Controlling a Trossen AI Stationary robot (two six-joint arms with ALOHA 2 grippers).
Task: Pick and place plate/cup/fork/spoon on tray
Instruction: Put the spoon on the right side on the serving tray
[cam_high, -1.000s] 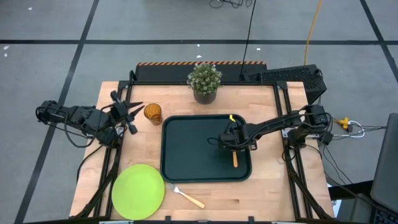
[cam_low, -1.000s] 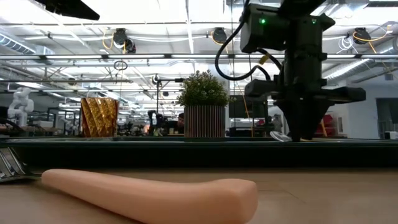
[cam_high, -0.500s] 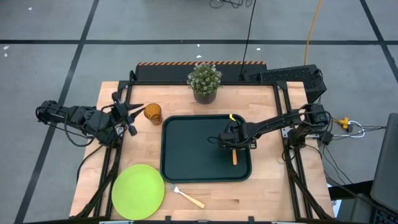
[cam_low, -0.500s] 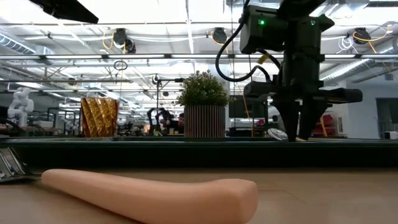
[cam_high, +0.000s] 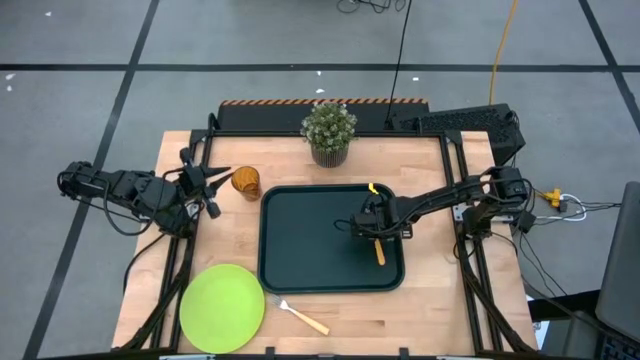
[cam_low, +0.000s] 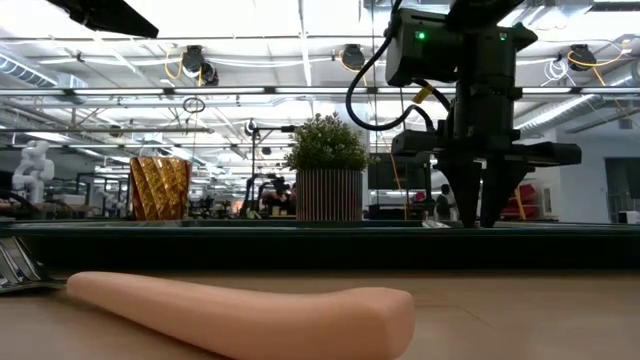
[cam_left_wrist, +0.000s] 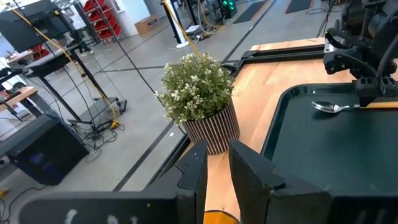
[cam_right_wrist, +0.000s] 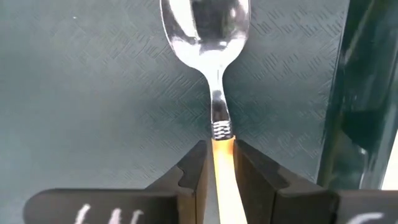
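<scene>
Right wrist view: we have our right claw (cam_right_wrist: 216, 163) down on the tray (cam_right_wrist: 93, 93), its two fingers hugging the spoon (cam_right_wrist: 208, 37) at the top of its orange handle, just below the metal neck; whether they are squeezing or letting go we cannot tell. The spoon lies flat near the tray's right rim. We judge it light, stiff and slick on its metal bowl, so the plastic handle is the place to pinch.

Farther off, the fork (cam_high: 300, 316) lies on the tabletop (cam_high: 430, 300) beside the plate (cam_high: 221, 308); the plate looks thin and low, best taken at its edge. Our left claw (cam_high: 222, 179) hangs slightly parted well above the level of the cup (cam_high: 246, 182), small and probably slippery.
</scene>
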